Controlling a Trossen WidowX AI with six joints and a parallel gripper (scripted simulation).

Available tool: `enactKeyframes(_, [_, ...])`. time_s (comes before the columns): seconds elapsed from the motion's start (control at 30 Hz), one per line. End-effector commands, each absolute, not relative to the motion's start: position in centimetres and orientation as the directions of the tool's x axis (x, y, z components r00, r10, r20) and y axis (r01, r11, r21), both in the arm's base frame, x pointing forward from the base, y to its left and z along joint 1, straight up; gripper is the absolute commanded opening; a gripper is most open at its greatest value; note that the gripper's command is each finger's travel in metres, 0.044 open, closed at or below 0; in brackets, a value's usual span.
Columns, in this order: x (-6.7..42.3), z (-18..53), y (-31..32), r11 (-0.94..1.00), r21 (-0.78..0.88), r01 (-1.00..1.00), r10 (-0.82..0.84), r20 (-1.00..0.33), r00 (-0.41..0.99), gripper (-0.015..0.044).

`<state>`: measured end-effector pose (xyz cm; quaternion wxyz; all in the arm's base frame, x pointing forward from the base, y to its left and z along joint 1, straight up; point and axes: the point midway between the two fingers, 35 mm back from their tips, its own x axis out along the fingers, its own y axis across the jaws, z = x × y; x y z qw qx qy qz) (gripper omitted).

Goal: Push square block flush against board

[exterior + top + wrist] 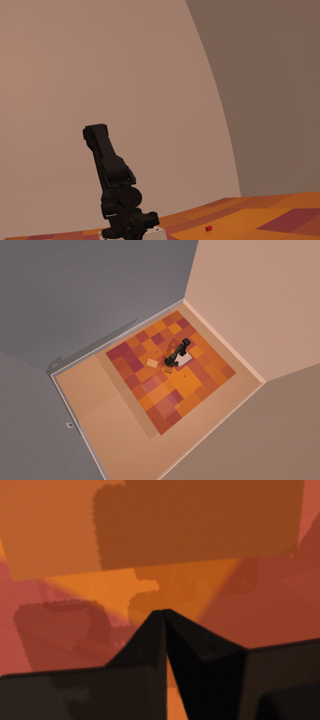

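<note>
A small orange square block point(168, 370) lies flat on the chequered floor, just below my gripper point(170, 364). In the wrist view the block point(45, 530) fills the top of the frame, a short way ahead of my fingertips point(165, 611) and partly under their shadow. The fingers are shut with nothing between them and sit low over the floor. A pale tan board point(151, 363) lies flat to the left of the block, with a clear gap between them. My black arm point(180, 348) point(113, 175) is folded back over its base. The block and the board do not show in the exterior view.
The arm stands on a white base plate point(185, 359) point(157, 232). Small red markers point(184, 376) point(156, 351) point(208, 228) dot the floor. High walls ring the floor area.
</note>
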<state>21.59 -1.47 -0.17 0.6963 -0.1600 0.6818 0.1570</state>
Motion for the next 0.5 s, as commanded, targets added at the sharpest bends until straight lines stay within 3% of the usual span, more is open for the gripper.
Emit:
enactKeyframes(0.0, [20.9, -0.2, -1.8, 0.898, -0.008, -0.440, 0.000, -1.000, 0.017, 0.0000])
enactKeyframes(0.47, [19.8, 0.9, -2.3, 0.899, -0.009, -0.437, -0.001, -1.000, 0.019, 0.0000])
